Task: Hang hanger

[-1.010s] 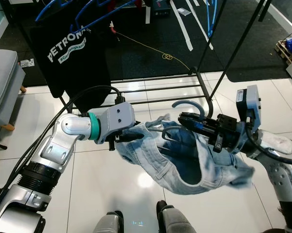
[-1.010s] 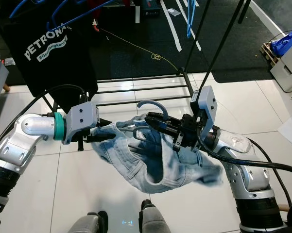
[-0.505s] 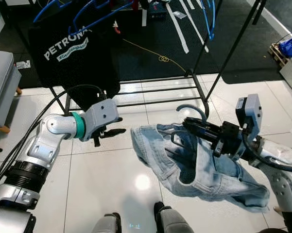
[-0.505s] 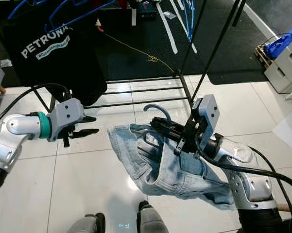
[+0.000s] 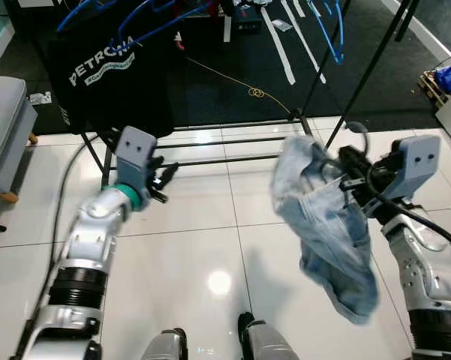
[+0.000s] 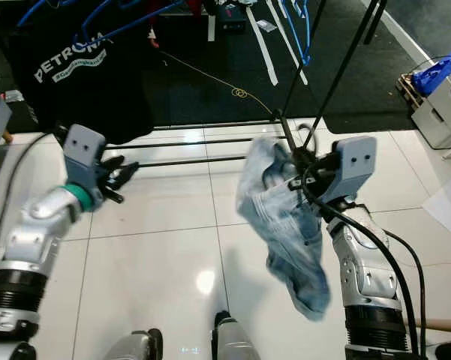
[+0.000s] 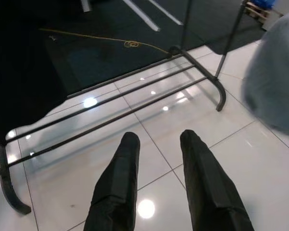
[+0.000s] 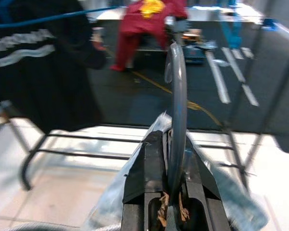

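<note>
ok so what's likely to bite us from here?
1. The jeans hang loose and blurred from the hanger, so they look to be swinging; they could slide off or snag the rack's floor bars.
2. Only the right gripper pinches the hanger, at the hook's stem; it could twist in the grip.
3. The left gripper is open and apart from the jeans, so nothing steadies them.

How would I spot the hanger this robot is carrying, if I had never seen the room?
Find the black clothes rack on the white tiled floor, then the robot's right gripper just before its right end. The hanger is pinched there, its grey hook pointing up and pale blue denim shorts drooping from it, unlike the blue hangers up on the rack.
</note>
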